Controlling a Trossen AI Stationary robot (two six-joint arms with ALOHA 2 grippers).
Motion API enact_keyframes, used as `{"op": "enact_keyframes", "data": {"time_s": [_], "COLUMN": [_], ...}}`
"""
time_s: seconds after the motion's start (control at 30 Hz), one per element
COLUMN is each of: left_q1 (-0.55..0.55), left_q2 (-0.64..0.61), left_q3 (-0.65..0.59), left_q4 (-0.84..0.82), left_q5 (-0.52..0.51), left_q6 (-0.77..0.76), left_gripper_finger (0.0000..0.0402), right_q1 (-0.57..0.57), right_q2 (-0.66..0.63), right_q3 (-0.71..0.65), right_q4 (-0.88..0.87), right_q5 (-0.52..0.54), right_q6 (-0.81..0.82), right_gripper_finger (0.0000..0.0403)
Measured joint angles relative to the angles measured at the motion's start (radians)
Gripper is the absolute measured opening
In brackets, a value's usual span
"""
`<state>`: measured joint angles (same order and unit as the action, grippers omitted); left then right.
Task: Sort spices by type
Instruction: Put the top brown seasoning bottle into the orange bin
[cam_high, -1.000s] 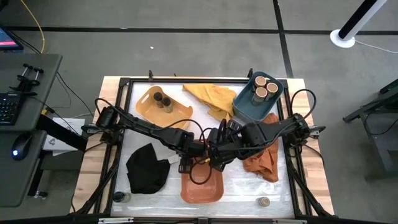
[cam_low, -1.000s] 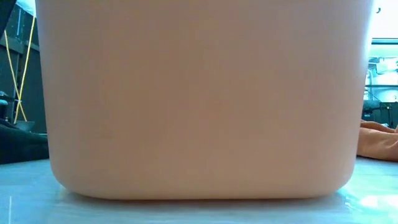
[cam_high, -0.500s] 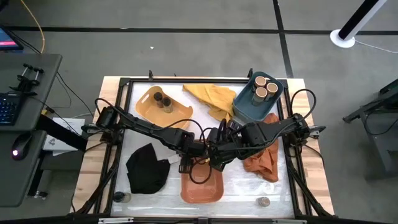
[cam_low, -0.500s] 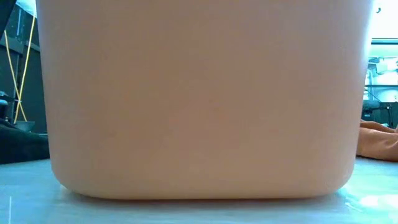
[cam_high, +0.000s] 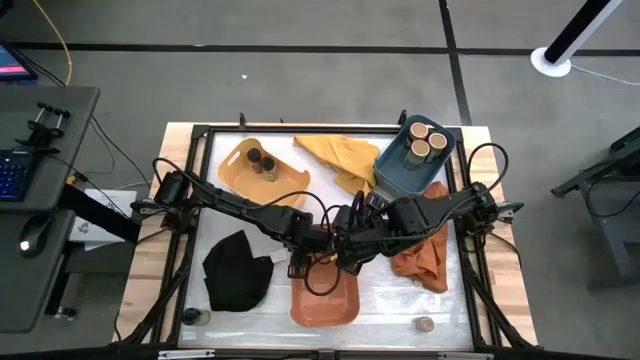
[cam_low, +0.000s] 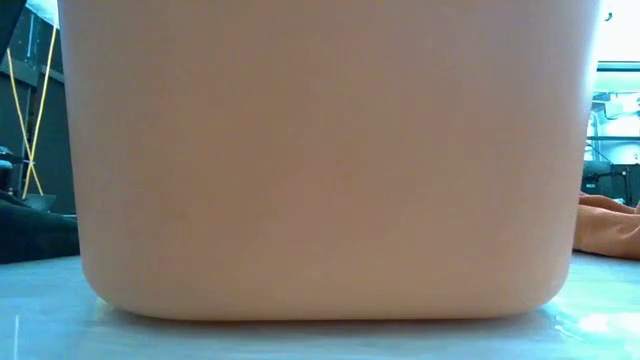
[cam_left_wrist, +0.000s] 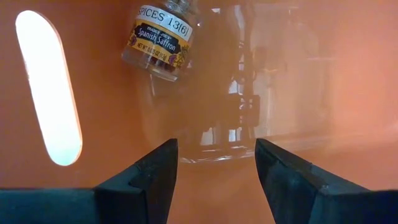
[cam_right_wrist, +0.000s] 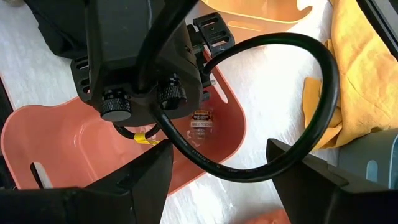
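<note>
A small glass spice jar with a dark saffron label (cam_left_wrist: 160, 37) lies on its side on the floor of the orange tub (cam_high: 325, 300). My left gripper (cam_left_wrist: 216, 146) hangs open over the tub's far end, fingers pointing down, and the jar lies beyond its fingertips, untouched. My right gripper (cam_right_wrist: 219, 149) (cam_high: 352, 262) is open and higher up, just right of the left wrist; it also sees the jar (cam_right_wrist: 202, 121). Two dark jars (cam_high: 262, 162) stand in the yellow tub. Three tan-topped jars (cam_high: 423, 139) stand in the blue tub.
One loose jar (cam_high: 424, 324) stands near the front right corner, another (cam_high: 190, 317) at the front left. A black cloth (cam_high: 238, 270) lies left of the orange tub, an orange cloth (cam_high: 425, 255) right of it, and a yellow cloth (cam_high: 340, 160) at the back. The tub's wall (cam_low: 320, 160) fills the low view.
</note>
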<state>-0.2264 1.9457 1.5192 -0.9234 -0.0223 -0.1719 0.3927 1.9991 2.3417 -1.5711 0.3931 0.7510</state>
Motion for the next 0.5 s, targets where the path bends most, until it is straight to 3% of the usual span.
{"op": "enact_keyframes", "data": {"time_s": [0.5], "left_q1": [0.001], "left_q2": [0.000], "left_q3": [0.000], "left_q4": [0.002], "left_q5": [0.000], "left_q6": [-0.007], "left_gripper_finger": [0.0200], "right_q1": [0.000], "right_q2": [0.001], "right_q3": [0.000], "right_q4": [0.000], "right_q5": [0.001], "right_q6": [0.009], "right_gripper_finger": [0.0252]}}
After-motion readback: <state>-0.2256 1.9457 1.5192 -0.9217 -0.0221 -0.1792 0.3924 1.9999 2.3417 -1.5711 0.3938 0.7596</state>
